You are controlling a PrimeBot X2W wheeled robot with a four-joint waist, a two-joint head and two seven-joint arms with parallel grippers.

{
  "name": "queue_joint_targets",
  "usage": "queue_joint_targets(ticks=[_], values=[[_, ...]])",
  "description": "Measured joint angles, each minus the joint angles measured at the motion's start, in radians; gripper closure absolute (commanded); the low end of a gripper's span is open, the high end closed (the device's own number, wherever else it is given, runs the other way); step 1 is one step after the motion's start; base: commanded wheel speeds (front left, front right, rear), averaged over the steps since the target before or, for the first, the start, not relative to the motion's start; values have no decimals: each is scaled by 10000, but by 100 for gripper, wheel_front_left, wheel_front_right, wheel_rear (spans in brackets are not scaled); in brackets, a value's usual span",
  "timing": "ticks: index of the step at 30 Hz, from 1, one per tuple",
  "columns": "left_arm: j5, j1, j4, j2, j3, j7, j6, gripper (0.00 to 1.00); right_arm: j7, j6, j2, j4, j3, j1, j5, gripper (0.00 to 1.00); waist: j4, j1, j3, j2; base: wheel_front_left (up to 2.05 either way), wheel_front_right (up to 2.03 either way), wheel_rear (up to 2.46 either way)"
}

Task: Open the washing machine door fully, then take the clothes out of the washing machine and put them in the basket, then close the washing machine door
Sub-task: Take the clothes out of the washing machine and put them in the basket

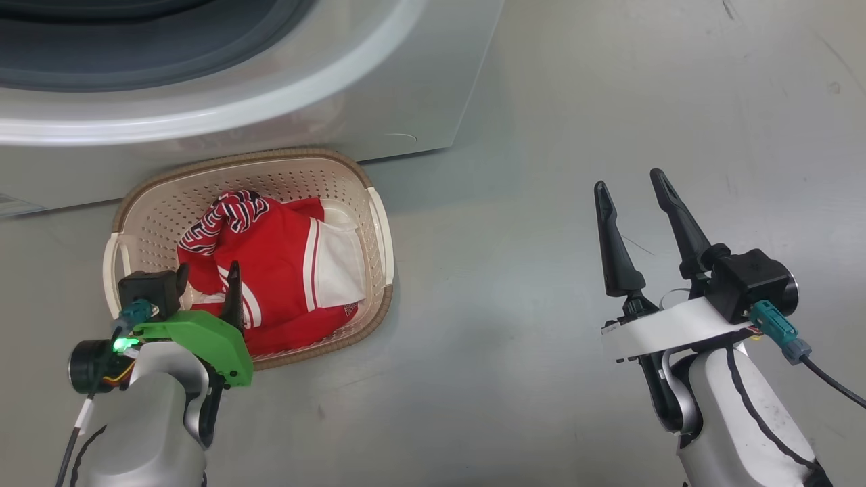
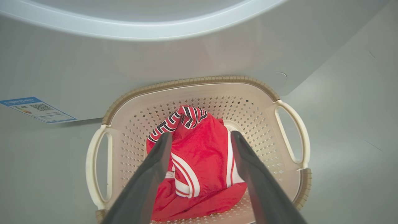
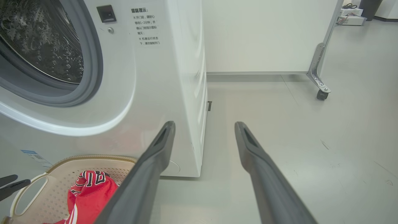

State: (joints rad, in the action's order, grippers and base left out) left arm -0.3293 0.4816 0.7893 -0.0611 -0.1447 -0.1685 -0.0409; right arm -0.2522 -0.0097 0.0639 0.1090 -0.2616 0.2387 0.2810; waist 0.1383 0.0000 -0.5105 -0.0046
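Underfoot, a smooth pale grey floor [image 1: 541,338] with faint scuffs runs to a plain white panel [image 3: 264,34], where a metal frame leg on a small black caster [image 3: 320,90] supports its right edge. The washing machine [image 1: 406,101], a glossy white box, stands on this floor. Its round port has a wide grey rubber rim [image 3: 93,62] and opens onto a perforated steel drum [image 3: 40,40]. A small dark square latch [image 3: 106,13] and a block of printed text [image 3: 146,26] sit on the front panel beside the port, and a blue label [image 2: 37,109] is stuck low on the front.

Just in front of the machine's base sits the basket [image 1: 270,157], cream plastic, rounded-rectangular, its sides pierced with rows of small holes, topped by a brown woven-look rim and fitted with white loop handles [image 2: 292,130] at its two ends. The clothes [image 1: 277,270] lie inside it in a rumpled heap: soft bright red fabric with white stripes, a white panel and dark striped lettering on a raised fold.

The left gripper [image 2: 201,136] hangs over the basket, its two long dark fingers spread wide to either side of the heap and holding nothing. The right gripper [image 1: 629,180] is well to the right over bare floor, its jaws likewise parted and empty.
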Motion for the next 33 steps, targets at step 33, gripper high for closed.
queue_joint_targets(ticks=[33], values=[[451,-395,-2150,-8,63,-836,-441,0,0,-105,209,489,888,-791,75,0,-1105,0,2175,-1,0,0,0]])
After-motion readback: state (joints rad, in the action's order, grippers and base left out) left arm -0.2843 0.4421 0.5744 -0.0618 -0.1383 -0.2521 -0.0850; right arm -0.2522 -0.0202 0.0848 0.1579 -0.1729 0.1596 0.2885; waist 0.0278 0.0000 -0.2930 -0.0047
